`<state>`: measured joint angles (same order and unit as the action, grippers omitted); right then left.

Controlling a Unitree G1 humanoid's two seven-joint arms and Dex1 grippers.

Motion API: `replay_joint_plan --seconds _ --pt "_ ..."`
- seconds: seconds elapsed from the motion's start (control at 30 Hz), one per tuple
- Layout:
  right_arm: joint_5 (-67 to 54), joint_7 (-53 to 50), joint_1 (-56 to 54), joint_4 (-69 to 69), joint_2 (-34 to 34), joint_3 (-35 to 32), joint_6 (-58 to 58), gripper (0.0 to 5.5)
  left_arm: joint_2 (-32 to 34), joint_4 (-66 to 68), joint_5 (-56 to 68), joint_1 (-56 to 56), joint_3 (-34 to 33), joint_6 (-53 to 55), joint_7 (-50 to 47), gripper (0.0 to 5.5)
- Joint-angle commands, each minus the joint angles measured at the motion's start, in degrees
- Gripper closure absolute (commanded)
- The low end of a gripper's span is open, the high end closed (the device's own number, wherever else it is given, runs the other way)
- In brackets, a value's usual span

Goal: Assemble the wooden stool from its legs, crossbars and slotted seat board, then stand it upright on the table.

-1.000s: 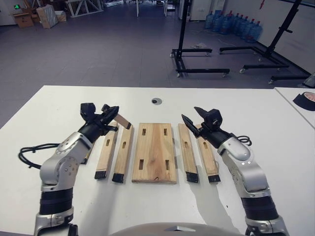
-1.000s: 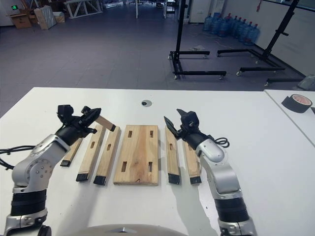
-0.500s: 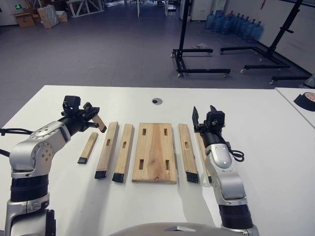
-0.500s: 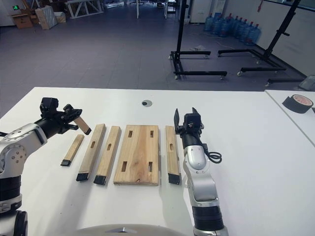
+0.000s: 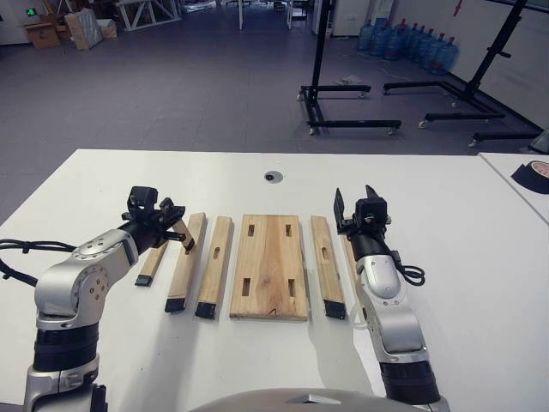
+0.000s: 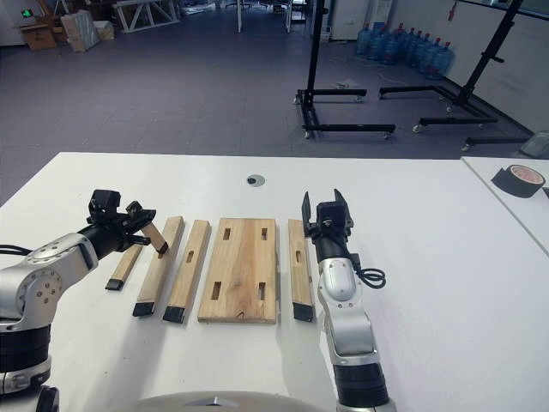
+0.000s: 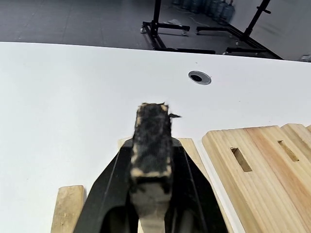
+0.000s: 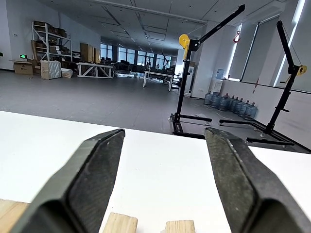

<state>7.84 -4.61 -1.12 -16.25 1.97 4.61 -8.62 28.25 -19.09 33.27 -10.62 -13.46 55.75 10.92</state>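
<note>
The slotted seat board lies flat mid-table. Two slotted legs lie to its left and two legs to its right. A short crossbar rests at the far left. My left gripper is shut on a second short crossbar; the bar is tilted, its black-tipped end just above the leftmost leg's far end. My right gripper hovers open beyond the right legs, pointing away, with nothing between its fingers. Two wood ends show below it.
A round cable hole sits in the table beyond the board. Black cables trail by my left arm and right arm. A tape roll lies on the neighbouring table at right. Bare white table spreads right.
My left gripper, still holding the crossbar, swung out to the left and has come back rightward and lower, over the leftmost leg. The right gripper turned to point away, then held still.
</note>
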Motion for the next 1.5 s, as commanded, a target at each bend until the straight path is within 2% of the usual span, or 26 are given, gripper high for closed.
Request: replay_joint_plan --seconds 0.03,0.2,0.47,0.7,0.97,1.33,1.37,1.5 --pt "0.41 0.79 -0.3 -0.13 0.5 0.13 0.66 2.51 -2.5 -2.11 -1.45 1.55 -1.26 1.63 -3.82 5.12" --pt "1.36 2.01 0.48 -0.88 1.16 1.29 1.67 2.51 -6.17 -5.41 -2.55 4.33 -2.57 2.92 -8.71 5.12" --pt "1.59 2.82 0.25 -1.41 1.94 0.75 1.07 2.51 -7.08 -6.84 -4.17 7.1 -1.7 4.75 -10.05 5.12" --pt "2.37 3.48 0.08 -1.86 3.12 0.7 1.17 2.51 -11.3 -10.77 -7.79 10.81 -1.99 4.89 -15.49 5.12" --pt "4.54 4.29 -0.22 -1.44 3.84 2.11 1.12 2.51 -9.33 -9.02 -10.59 13.43 2.21 4.96 -11.92 5.12" --pt "5.73 4.58 -0.72 -0.38 4.23 2.72 1.89 2.51 -9.39 -6.78 -14.07 13.29 4.46 0.47 -9.67 5.12" --pt "5.9 4.53 -0.83 -0.19 4.25 2.78 2.14 2.51 -9.81 -6.74 -14.33 12.82 4.02 -0.37 -9.83 4.75" --pt "7.05 4.25 -1.39 0.85 4.53 3.16 3.44 2.51 -11.18 -6.67 -15.02 10.77 2.67 -4.06 -10.04 4.18"
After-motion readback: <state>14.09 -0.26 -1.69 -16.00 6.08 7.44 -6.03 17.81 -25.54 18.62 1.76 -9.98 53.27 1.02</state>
